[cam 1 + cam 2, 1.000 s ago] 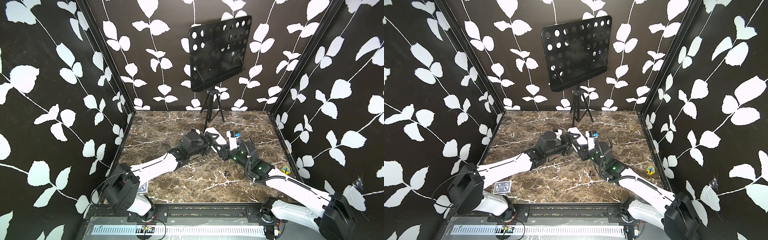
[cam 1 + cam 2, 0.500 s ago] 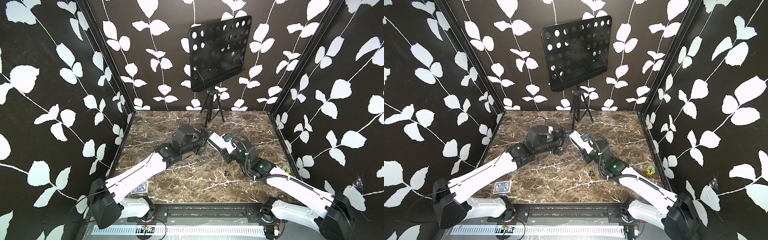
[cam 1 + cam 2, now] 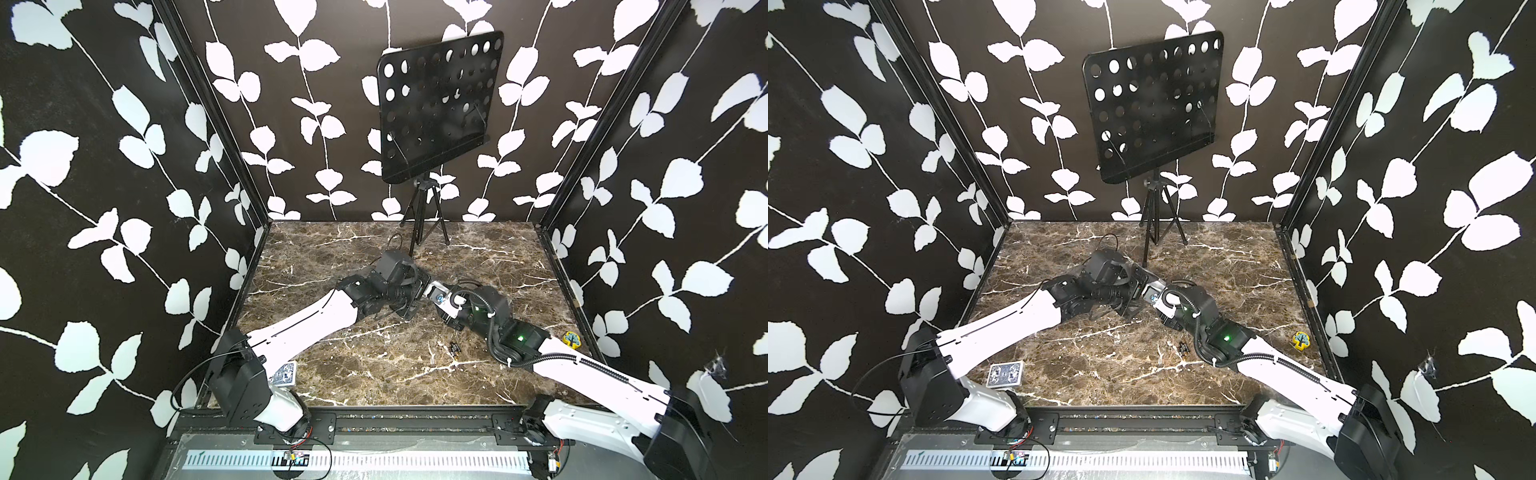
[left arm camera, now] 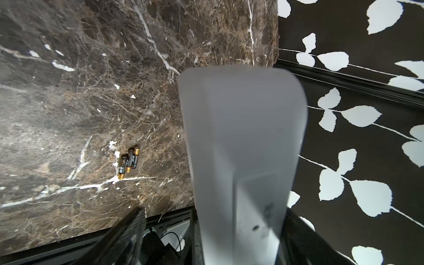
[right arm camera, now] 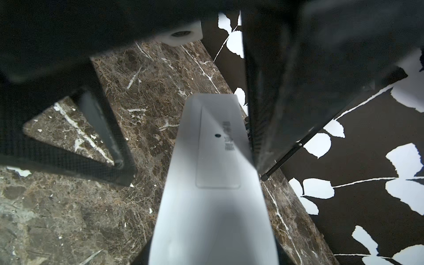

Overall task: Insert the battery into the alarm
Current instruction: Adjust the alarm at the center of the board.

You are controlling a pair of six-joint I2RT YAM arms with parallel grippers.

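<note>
The right gripper (image 3: 445, 302) pinches the alarm (image 3: 435, 287) by its near end. It holds it off the table (image 3: 374, 374), close to the table's centre, with the free end pointing toward about 10 o'clock in both top views. In the right wrist view the alarm (image 5: 215, 183) runs out from under the camera as a long white body. It carries a shallow recessed panel, a small hole and some dark print. The gripper's own fingers are hidden there.

The left gripper (image 3: 417, 297) reaches in from 8 o'clock with its jaws spread about the alarm's free end. One finger (image 5: 275, 103) lies close along the alarm's edge, and I cannot tell whether it touches. The other finger (image 5: 101, 133) stands apart, with marble showing in the gap. The left wrist view shows the same gap between a black finger (image 4: 130, 229) and the alarm (image 4: 241, 137).

Three batteries (image 4: 128, 161) lie side by side on the table at about 5 o'clock from the alarm, clear of both grippers (image 3: 455, 347).

Farther out:
- A blue-patterned card box (image 3: 1005, 374) lies at the 7 o'clock corner, by the left arm's base.
- A small yellow tag (image 3: 1301, 340) lies near the table's edge at 4 o'clock.
- A black perforated music stand (image 3: 436, 108) stands at 12 o'clock.
</note>
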